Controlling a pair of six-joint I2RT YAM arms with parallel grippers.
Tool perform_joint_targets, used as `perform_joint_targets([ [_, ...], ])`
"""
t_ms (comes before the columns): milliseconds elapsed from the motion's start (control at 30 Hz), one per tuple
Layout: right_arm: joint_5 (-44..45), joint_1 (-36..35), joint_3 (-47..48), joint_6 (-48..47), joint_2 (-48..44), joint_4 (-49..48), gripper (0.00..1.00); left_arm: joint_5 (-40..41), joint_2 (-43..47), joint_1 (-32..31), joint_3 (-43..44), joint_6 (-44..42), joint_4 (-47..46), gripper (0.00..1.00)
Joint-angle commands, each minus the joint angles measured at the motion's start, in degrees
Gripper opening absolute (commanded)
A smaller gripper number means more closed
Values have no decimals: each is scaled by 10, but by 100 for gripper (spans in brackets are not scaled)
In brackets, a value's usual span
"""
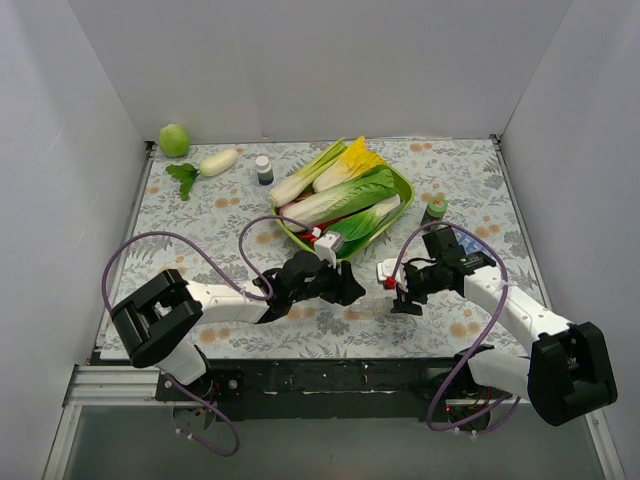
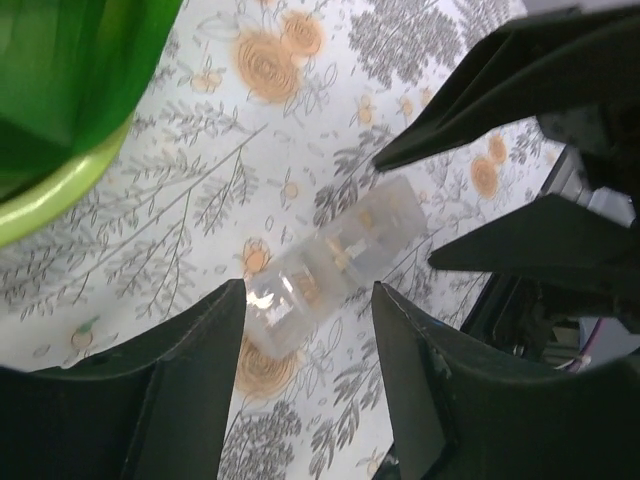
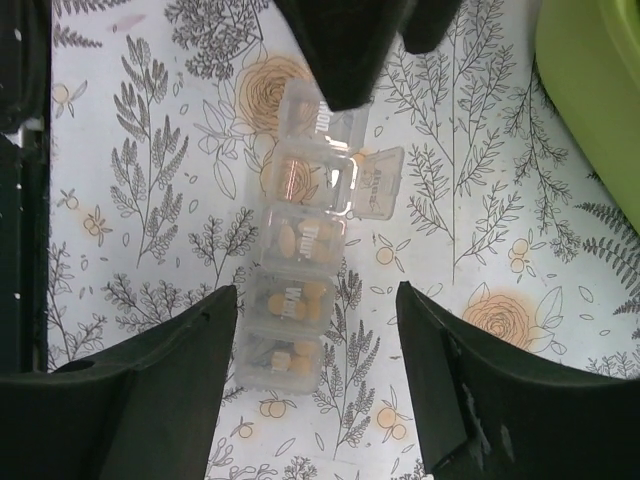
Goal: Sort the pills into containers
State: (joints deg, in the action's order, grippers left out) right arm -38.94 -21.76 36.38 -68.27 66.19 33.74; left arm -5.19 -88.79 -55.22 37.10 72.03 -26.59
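The containers (image 3: 300,260) are one clear strip of small square compartments lying on the flowered table cloth. Tan pills (image 3: 290,240) lie inside several compartments, and one lid (image 3: 377,182) stands flipped open. My right gripper (image 3: 315,290) hangs open above the strip's near end, a finger on each side and apart from it. My left gripper (image 2: 308,288) is open at the strip's other end (image 2: 340,250). That end lies close to one finger, with a gap to the other. In the top view both grippers, left (image 1: 345,285) and right (image 1: 398,295), face each other near the table's front.
A green basket (image 1: 404,186) of leafy vegetables stands just behind the grippers. A small dark bottle with a green cap (image 1: 435,208) is to its right. Further back are a white-capped bottle (image 1: 264,170), a white radish (image 1: 218,161) and a green round fruit (image 1: 174,140).
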Motion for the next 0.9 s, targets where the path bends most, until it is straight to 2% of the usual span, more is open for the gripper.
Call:
perform_joint_targets([
  [0,-39,1,31,64,-9,13,68,-17,33,1,-40,-22,10,51],
  [33,-46,1,34,87,-6,5,63,-20,31,1,-43,-26,8,48],
  [67,-55,1,37,95,-3,5,52,-21,25,2,-46,-36,7,46],
  [133,-65,0,43,107,11,5,40,-35,19,-1,-53,-57,-7,44],
  [167,-75,0,45,116,17,7,30,-39,13,-3,-56,-94,-17,45],
  [233,-85,0,45,124,33,7,22,-49,16,-15,-80,-151,-61,49],
  [267,-88,-1,46,129,38,7,15,-54,26,-19,-90,-210,-77,53],
  [333,-88,-1,45,135,48,3,12,-57,40,-22,-118,-256,-109,60],
  [367,-87,-1,42,139,50,-2,11,-59,47,-22,-127,-286,-115,67],
  [533,-88,-1,36,145,59,-13,11,-136,60,-22,-156,-475,-144,73],
  [633,-88,0,36,142,60,-12,11,-148,29,-22,-139,-530,-142,76],
  [867,-96,0,33,133,60,-6,11,-152,-65,-22,-89,-576,-163,79],
])
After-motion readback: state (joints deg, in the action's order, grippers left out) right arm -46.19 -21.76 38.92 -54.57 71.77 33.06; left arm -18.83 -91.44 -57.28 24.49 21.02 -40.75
